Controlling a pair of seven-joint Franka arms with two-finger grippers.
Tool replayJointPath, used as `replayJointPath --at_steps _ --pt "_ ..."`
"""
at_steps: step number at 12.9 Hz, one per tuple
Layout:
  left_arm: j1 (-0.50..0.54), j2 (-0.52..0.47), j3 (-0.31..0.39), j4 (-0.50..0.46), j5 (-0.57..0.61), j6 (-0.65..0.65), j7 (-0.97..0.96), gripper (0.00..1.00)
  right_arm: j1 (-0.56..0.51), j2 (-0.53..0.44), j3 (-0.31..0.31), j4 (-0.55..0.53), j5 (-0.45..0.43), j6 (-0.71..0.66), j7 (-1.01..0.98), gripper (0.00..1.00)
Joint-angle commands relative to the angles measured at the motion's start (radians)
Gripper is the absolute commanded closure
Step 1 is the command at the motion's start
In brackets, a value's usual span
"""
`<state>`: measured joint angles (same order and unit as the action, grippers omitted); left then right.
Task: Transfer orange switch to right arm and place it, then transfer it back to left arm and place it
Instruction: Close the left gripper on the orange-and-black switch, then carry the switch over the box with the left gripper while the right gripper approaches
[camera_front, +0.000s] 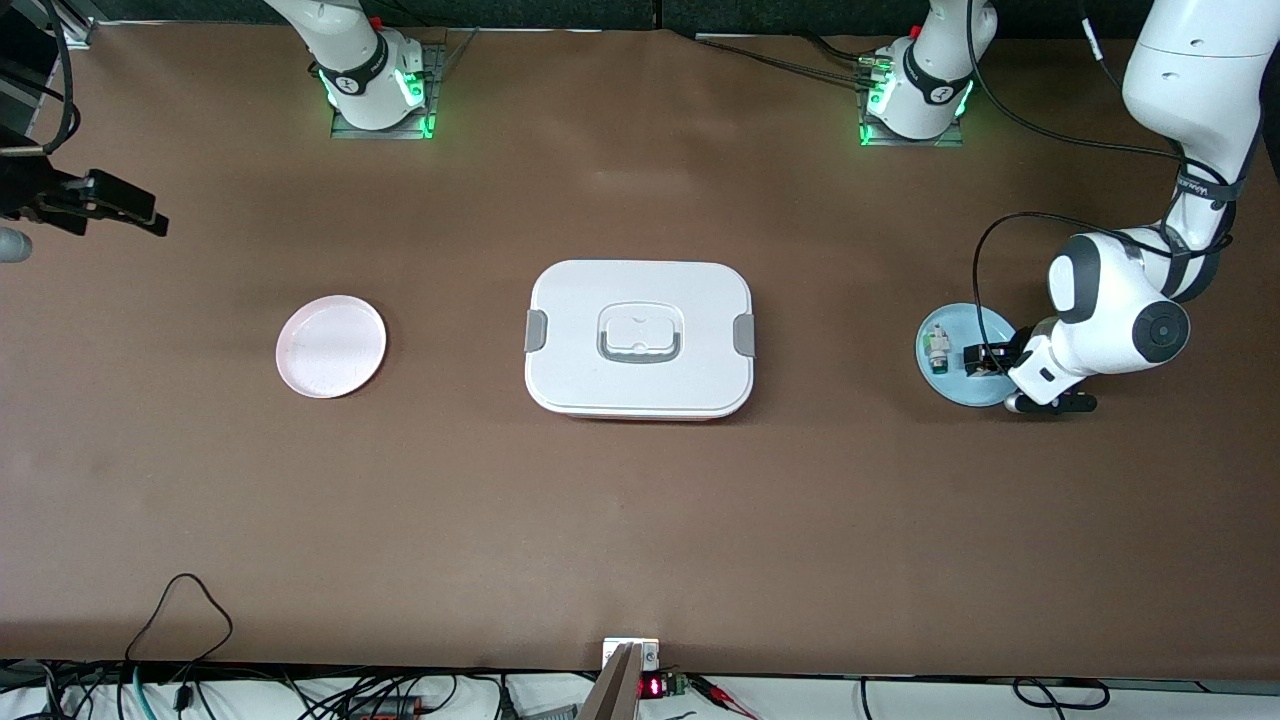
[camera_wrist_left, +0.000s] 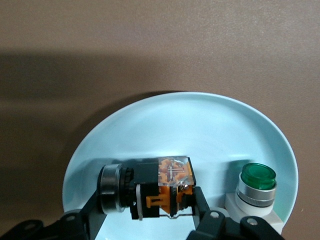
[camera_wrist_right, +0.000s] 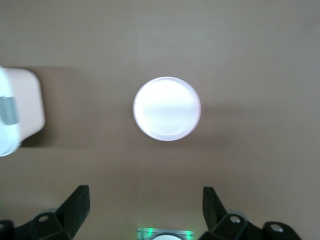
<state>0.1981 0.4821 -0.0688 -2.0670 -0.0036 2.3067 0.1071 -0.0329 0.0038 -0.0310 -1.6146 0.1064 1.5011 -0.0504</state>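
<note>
The orange switch (camera_wrist_left: 160, 187) lies on its side on a light blue plate (camera_wrist_left: 200, 130) at the left arm's end of the table. My left gripper (camera_wrist_left: 150, 197) is down over it and closing on the orange switch, one finger at its round silver-ringed end and the other at its orange end. In the front view the switch (camera_front: 985, 360) is mostly covered by that gripper (camera_front: 988, 362). My right gripper (camera_wrist_right: 145, 210) hangs open and empty, high over the table near the pink plate (camera_wrist_right: 167, 108). The white box (camera_front: 640, 340) stands mid-table between the two plates.
A small white-and-green component (camera_wrist_left: 257, 185) stands on the blue plate (camera_front: 950, 385) beside the switch. The pink plate (camera_front: 330, 346) holds nothing. Cables run along the table's edge nearest the front camera.
</note>
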Motion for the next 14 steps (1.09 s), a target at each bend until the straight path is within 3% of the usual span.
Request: replayJointPath --at_steps 1,3,6,8,11,14 --pt "0.011 -0.017 -0.016 0.001 -0.021 -0.013 0.078 0.82 0.010 0.001 0.006 0.022 0.094 -0.022 -0.013 0.00" --pt "0.006 -0.071 -0.043 0.019 -0.021 -0.112 0.092 0.84 0.010 0.008 0.002 0.021 0.215 -0.019 -0.026 0.00" --pt "0.006 -0.147 -0.103 0.074 -0.021 -0.312 0.063 0.82 0.016 0.045 0.005 0.021 0.321 0.027 -0.026 0.00" --pt "0.006 -0.212 -0.153 0.117 -0.057 -0.465 -0.039 0.83 0.012 0.080 0.005 0.021 0.433 0.027 -0.028 0.00" --pt "0.007 -0.281 -0.235 0.235 -0.119 -0.735 -0.145 0.83 0.014 0.134 0.003 0.013 0.658 0.047 -0.055 0.00" --pt "0.006 -0.295 -0.246 0.396 -0.275 -0.999 -0.352 0.83 0.037 0.162 0.022 -0.019 0.769 0.117 -0.095 0.00"
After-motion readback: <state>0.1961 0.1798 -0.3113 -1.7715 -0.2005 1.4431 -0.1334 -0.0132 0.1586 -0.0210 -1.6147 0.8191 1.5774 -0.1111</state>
